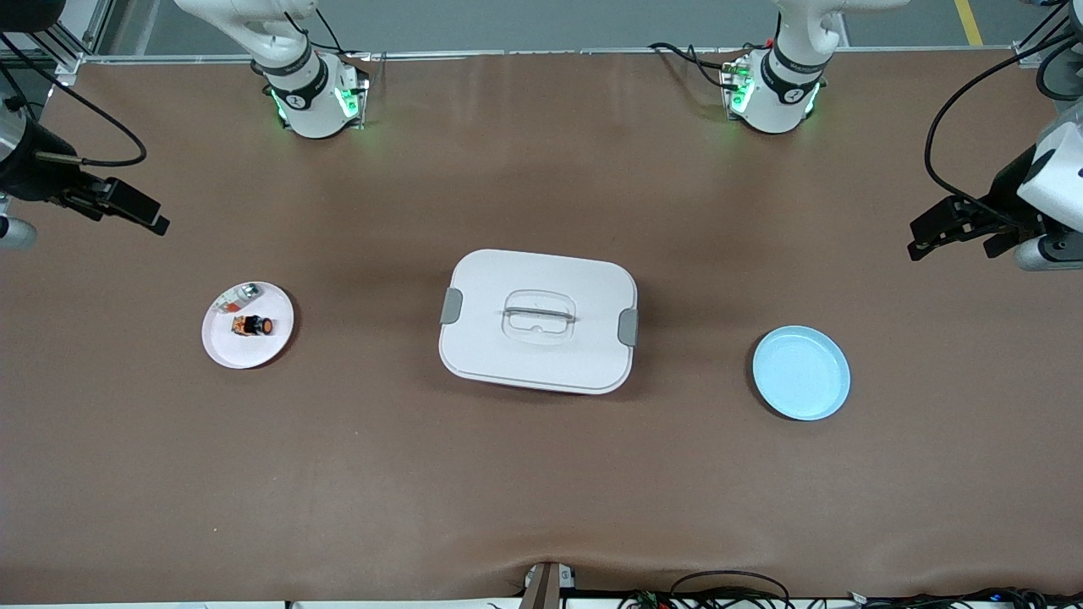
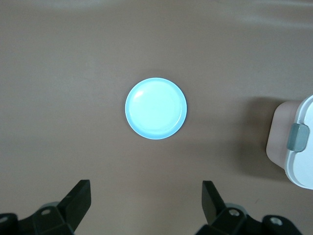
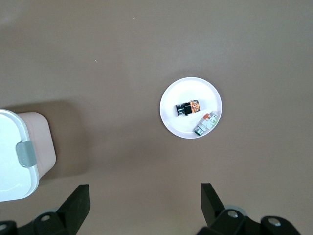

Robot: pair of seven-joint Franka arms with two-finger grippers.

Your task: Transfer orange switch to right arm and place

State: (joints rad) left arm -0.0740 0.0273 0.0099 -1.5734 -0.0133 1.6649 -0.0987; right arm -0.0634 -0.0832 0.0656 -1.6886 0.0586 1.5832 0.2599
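The orange switch (image 1: pixel 254 325) is a tiny black part with an orange end. It lies on a small white plate (image 1: pixel 254 359) toward the right arm's end of the table. It also shows in the right wrist view (image 3: pixel 188 108) on the plate (image 3: pixel 186 90). My right gripper (image 1: pixel 140 211) hangs open and empty (image 3: pixel 145 191) high over the table near that end, apart from the plate. My left gripper (image 1: pixel 931 237) hangs open and empty (image 2: pixel 145 188) over the left arm's end, high above an empty light blue plate (image 1: pixel 801 372).
A small clear-and-silver piece with a red bit (image 1: pixel 237 296) lies on the white plate beside the switch (image 3: pixel 206 122). A white lidded box with grey clips (image 1: pixel 537 321) stands mid-table; its edges show in both wrist views (image 2: pixel 298 147) (image 3: pixel 14 152). The blue plate (image 2: pixel 156 108) holds nothing.
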